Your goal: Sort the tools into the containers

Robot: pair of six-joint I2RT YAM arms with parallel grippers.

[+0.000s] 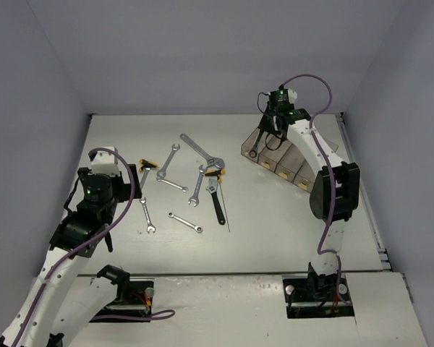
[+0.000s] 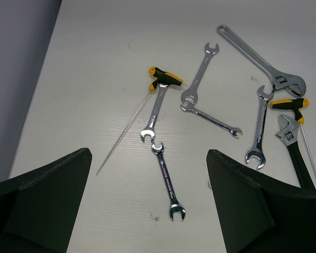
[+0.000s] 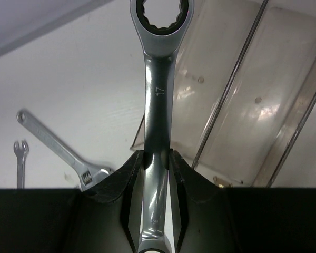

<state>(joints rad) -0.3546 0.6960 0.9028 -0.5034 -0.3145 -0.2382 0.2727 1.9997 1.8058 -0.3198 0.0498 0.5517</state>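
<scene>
On the left, the left fingers [image 2: 42, 205] stand wide with nothing between them, hovering over the loose tools on the bench [image 1: 275, 217]. I judge they are spread like that so they can drop on whichever piece comes next. A small double open-end wrench [image 2: 167, 182] lies right below the gap and looks the easiest pick.

Around it lie a yellow-and-black T-handle driver [image 2: 165, 79] with a wrench's end under its handle, more open-end wrenches, a long silver adjustable wrench [image 2: 263, 60], and a black-handled adjustable wrench [image 2: 295, 153] at the edge of the pile.

Further right, the right fingers [image 3: 118, 200] are narrowed on the shank of a ratcheting ring wrench [image 3: 158, 89] stamped 17. It is held lengthwise with the ring end leading, which I take as lining it up with a narrow bin.

The wrench hangs over the end of the containers [image 1: 286, 163] nearest the pile. Its head is just at the outer wall of the end compartment, and I cannot tell whether it is fully over it. I'd call this a drop not yet made.
</scene>
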